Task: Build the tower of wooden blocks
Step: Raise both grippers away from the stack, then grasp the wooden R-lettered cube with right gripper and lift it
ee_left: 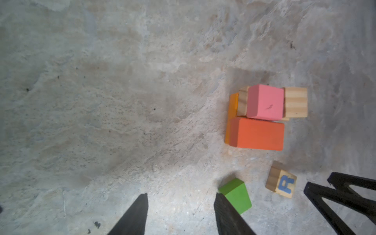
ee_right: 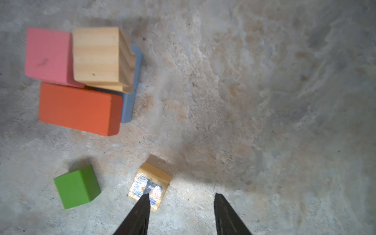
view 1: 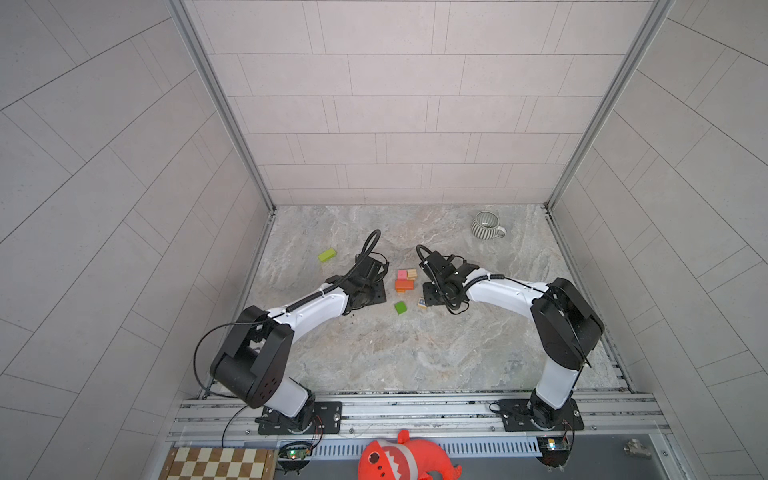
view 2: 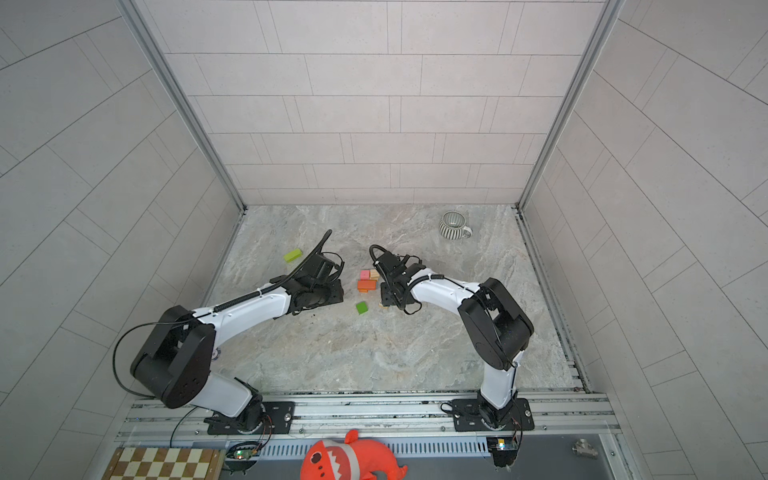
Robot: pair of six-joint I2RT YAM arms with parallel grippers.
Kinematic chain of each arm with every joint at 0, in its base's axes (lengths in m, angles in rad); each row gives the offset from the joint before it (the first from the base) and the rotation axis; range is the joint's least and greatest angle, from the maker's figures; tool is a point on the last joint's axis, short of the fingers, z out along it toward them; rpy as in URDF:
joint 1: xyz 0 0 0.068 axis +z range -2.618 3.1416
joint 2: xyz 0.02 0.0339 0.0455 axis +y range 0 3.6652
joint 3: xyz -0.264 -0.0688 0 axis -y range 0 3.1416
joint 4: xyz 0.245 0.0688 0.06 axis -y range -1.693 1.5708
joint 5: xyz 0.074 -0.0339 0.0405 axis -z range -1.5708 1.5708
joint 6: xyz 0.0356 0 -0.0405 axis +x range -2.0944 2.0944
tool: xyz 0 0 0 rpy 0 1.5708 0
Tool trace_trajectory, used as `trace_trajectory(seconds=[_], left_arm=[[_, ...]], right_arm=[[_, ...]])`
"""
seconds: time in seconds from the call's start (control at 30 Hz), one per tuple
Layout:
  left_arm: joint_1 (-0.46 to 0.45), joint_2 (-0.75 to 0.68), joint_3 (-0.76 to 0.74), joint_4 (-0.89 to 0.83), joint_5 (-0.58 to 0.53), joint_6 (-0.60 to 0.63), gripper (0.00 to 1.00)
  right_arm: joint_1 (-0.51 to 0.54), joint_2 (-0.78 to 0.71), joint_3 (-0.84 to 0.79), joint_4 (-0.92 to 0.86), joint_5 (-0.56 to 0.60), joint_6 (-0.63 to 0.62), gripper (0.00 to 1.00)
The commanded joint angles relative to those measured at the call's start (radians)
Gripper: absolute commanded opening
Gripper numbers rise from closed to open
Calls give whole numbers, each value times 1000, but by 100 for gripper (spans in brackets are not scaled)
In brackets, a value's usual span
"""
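1. Red plush toy (view 1: pixel 403 459) and chequered board (view 1: pixel 220 463): on the near ledge, off the marbled tabletop (view 1: pixel 374 353).
2. Green cube (view 1: pixel 400 307): loose on the tabletop, midway between the two arms.
3. Lettered block (ee_left: pixel 281 184): tan with a blue "R" on its top face. It lies near the green cube but apart from it, partly under the right wrist in both top views.
4. Left claw (ee_left: pixel 181 195): fingers spread, nothing between them, over bare tabletop. One finger overlaps the green cube in the wrist view; contact cannot be told.
5. Right claw (ee_right: pixel 182 195): fingers spread, nothing held. One fingertip overlaps the lettered block's edge.
6. Wood block tower (view 1: pixel 405 279): a low cluster just beyond the green cube, between the two claws.
   - Orange block (view 1: pixel 404 285) is nearest.
   - Pink block (view 1: pixel 402 274) and tan block (view 1: pixel 412 273) sit side by side behind it, touching.
   - A blue piece (ee_right: pixel 129 105) and a yellow piece (ee_left: pixel 232 114) show lower at the edges.
7. Lime-green bar (view 1: pixel 327 254): alone, well apart, beyond the left arm.
8. Striped mug (view 1: pixel 487 225): upright, far right corner.
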Motion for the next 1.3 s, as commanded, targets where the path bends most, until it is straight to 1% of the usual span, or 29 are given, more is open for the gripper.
trace_trajectory(seconds=[0.0,0.13,0.3,0.53,0.63,0.7,0.8,1.13,1.2,1.27], left_arm=[[2,-42,-33,4,-26,-7,59],[2,-59,-59,6,-31,-7,59],[3,-82,-81,2,-41,-1,60],[3,-99,-90,2,-38,1,60],[5,-99,-95,8,-36,0,60],[6,-96,-98,9,-36,-1,60],[8,-96,-101,11,-36,-1,60],[18,-103,-114,13,-37,-1,60],[18,-106,-114,11,-37,-1,60],[22,-108,-114,9,-39,1,60]], right_arm=[[28,-40,-8,39,88,83,55],[57,-21,-9,62,121,114,56],[79,15,4,81,134,136,58],[93,67,36,59,153,145,57],[95,79,38,62,153,152,54],[95,90,44,61,148,156,49],[96,100,44,66,144,159,46],[103,136,60,66,132,165,47],[104,135,60,64,133,163,46],[104,132,60,61,138,160,40]])
